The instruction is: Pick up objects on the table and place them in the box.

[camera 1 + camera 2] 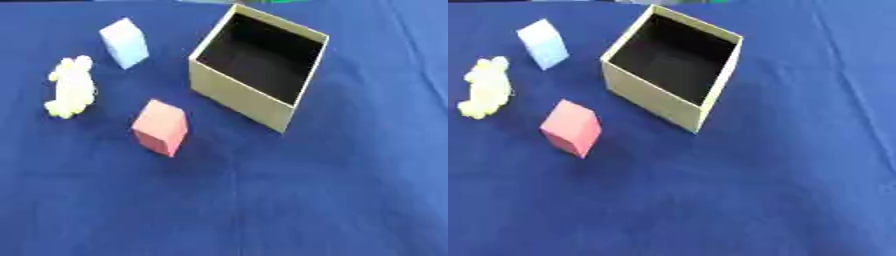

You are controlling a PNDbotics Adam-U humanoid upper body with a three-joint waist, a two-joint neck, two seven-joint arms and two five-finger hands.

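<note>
An open tan cardboard box (238, 96) with a dark inside stands at the upper middle of the blue cloth, and nothing shows inside it. To its lower left lies a pink block (160, 127). A pale blue block (124, 42) sits at the upper left, left of the box. A lumpy pale yellow object (71, 87) lies at the far left. Neither hand shows in either view.
The blue cloth (262, 200) covers the whole table, with a wide bare stretch across the lower half and the right side. A sliver of green and grey shows at the top edge behind the box.
</note>
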